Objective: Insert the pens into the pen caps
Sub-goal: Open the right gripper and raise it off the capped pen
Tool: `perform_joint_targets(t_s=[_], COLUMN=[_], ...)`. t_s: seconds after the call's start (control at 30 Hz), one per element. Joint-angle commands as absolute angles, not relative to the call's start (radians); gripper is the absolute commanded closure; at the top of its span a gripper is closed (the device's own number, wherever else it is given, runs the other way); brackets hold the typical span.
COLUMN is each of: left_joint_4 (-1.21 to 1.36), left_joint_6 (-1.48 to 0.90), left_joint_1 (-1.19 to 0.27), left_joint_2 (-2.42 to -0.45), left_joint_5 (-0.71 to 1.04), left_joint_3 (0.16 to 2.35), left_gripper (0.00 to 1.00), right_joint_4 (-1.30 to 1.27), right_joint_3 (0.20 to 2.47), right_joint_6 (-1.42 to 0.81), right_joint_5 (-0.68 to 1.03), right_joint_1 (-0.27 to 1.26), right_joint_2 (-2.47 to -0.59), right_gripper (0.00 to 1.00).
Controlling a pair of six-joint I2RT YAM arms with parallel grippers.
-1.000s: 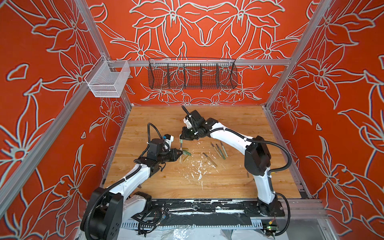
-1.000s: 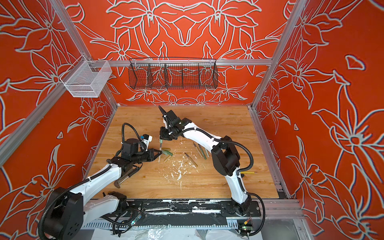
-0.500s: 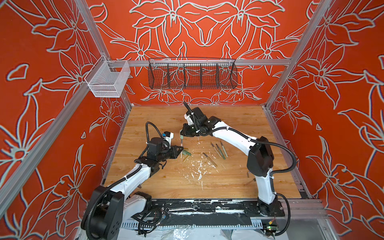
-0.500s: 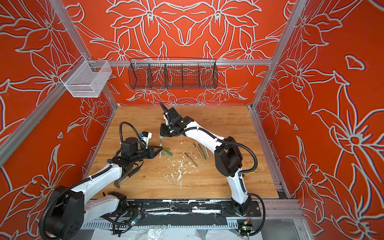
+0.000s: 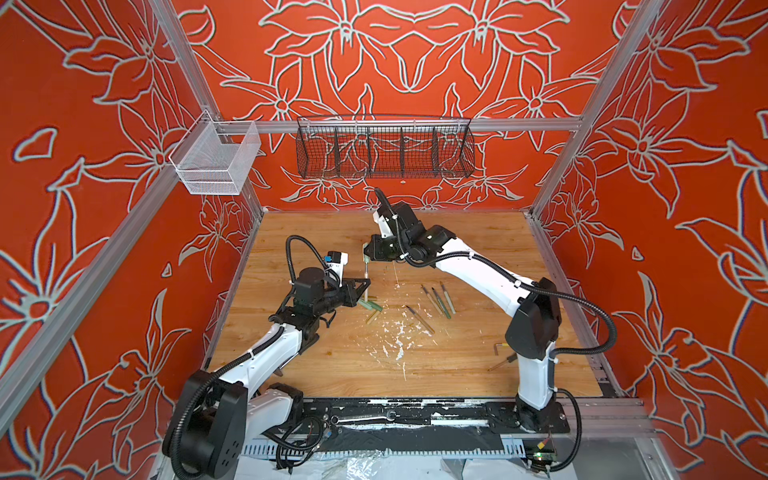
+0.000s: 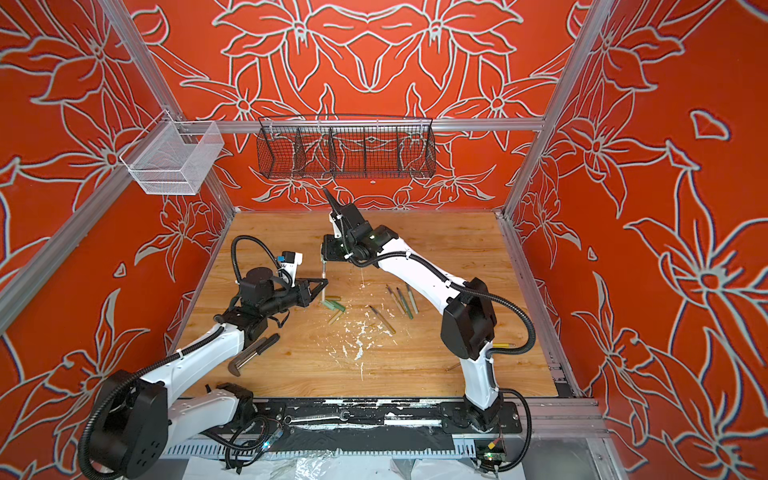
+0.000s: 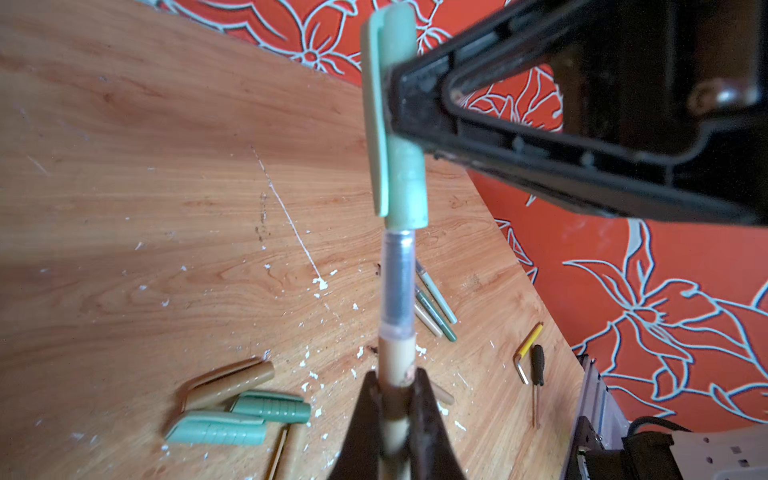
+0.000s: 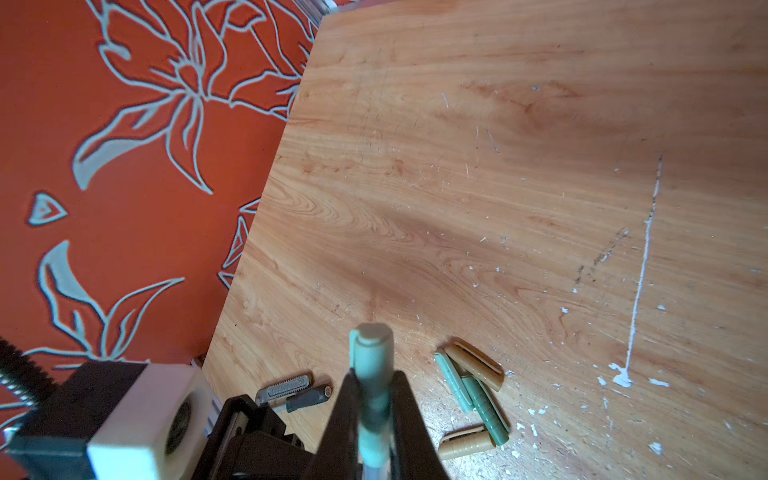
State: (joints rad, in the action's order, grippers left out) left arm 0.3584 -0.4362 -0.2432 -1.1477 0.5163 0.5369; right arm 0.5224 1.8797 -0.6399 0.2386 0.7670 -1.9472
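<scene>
Orange walls with a pale flower pattern close in a wooden tabletop (image 5: 457, 365) flecked with white chips.

There are five pens in all. One tan-barrelled pen (image 7: 395, 353) stands upright above the left middle of the table, with the left gripper (image 7: 395, 378) pinched tight on its barrel. Four loose pens (image 5: 440, 303) lie flat right of centre, three side by side and one just in front of them.

There appear to be five caps, though the top views blur the small ones. The right gripper (image 8: 374, 378) has its fingers pressed onto a pale green cap (image 7: 405, 183), which sits over the tip of the upright pen. A clear section of the pen still shows between the cap and the tan barrel. Four loose caps (image 8: 484, 409), two green and two tan, lie in a cluster on the table just beside the upright pen's lower end.

A utility knife and a dark-handled screwdriver lie beside the left arm. A yellow-handled hex key (image 7: 527, 353) and a black-handled screwdriver (image 7: 537, 365) lie together near the right arm's base, well apart from the pens. In the top views the right arm partly covers them.

A white mesh basket (image 5: 212, 166) hangs on the left wall. A black wire basket (image 5: 384, 149) with divided compartments hangs on the rear rail, and the wall pattern shows through both.
</scene>
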Motion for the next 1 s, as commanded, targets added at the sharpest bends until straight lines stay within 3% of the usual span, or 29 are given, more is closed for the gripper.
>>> perform_joint_targets(t_s=[0.0, 0.3, 0.97], left_joint_4=[0.515, 0.586, 0.741], left_joint_6=[-0.394, -0.331, -0.280], left_joint_1=[-0.254, -0.290, -0.320], left_joint_2=[-1.118, -1.098, -1.178], left_joint_5=[0.463, 0.359, 0.325], left_joint_3=[0.599, 0.601, 0.677], left_gripper=[1.00, 1.00, 1.00], right_joint_4=[0.593, 0.563, 0.604], right_joint_3=[1.831, 1.777, 1.738], right_joint_6=[-0.616, -0.608, -0.535], right_joint_5=[0.241, 0.269, 0.327], right_joint_1=[0.785, 0.784, 0.787], right_joint_2=[-1.899, -1.838, -1.787], right_gripper=[0.92, 0.93, 0.95])
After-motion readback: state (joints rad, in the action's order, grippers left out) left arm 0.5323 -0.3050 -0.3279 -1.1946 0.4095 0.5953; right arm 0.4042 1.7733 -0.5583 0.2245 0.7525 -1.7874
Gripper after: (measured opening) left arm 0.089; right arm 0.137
